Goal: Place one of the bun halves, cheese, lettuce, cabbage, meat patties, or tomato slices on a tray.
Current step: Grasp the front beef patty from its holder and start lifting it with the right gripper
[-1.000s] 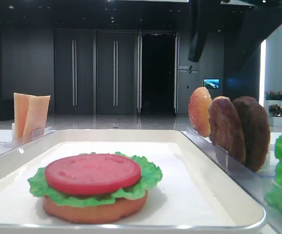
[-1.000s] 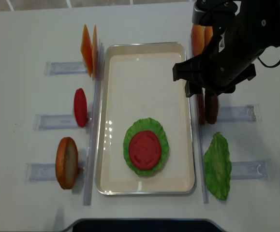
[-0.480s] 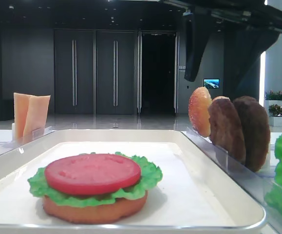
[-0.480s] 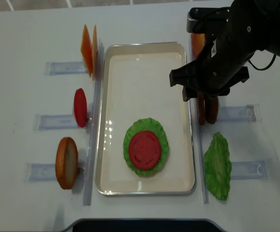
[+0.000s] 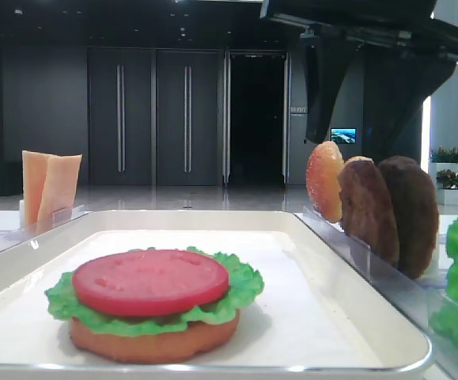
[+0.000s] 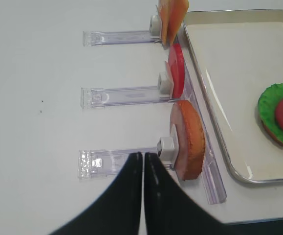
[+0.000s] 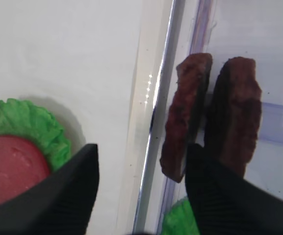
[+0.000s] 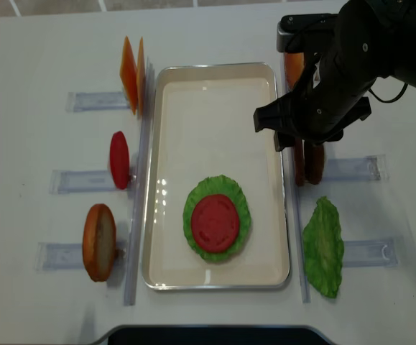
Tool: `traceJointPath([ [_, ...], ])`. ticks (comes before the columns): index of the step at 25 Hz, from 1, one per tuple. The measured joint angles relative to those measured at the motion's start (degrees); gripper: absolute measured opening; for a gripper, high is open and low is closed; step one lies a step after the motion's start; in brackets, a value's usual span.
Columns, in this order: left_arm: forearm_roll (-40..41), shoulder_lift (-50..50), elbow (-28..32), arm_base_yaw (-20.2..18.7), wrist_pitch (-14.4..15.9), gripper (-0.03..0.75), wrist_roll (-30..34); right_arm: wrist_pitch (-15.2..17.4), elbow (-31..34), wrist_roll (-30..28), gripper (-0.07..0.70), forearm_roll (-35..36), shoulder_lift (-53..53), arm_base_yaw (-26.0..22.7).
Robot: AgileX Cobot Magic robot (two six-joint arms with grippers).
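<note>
Lowered since before, right pincer hangs wide above upright meat patties, holding nothing.

My right gripper hangs with jaws spread wide and nothing held, while my left gripper is pinched together.

Rough grainy meat patties, glossy-rimmed white tray, clear plastic racks, smooth tomato slice

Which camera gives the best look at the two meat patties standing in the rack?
The right wrist view: the meat patties stand right of centre, upright and side by side, mostly unobstructed. The low exterior view shows them clearly in profile. The overhead view mostly hides them under the right arm. The left wrist view misses them.
</note>
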Motion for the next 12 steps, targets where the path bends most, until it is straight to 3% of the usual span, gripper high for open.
traceJointPath([
  [12, 0.0, 0.0, 0.0, 0.0, 0.0, 0.0, 0.0, -0.07, 0.0, -0.05, 0.405, -0.74, 1.73, 0.0],
])
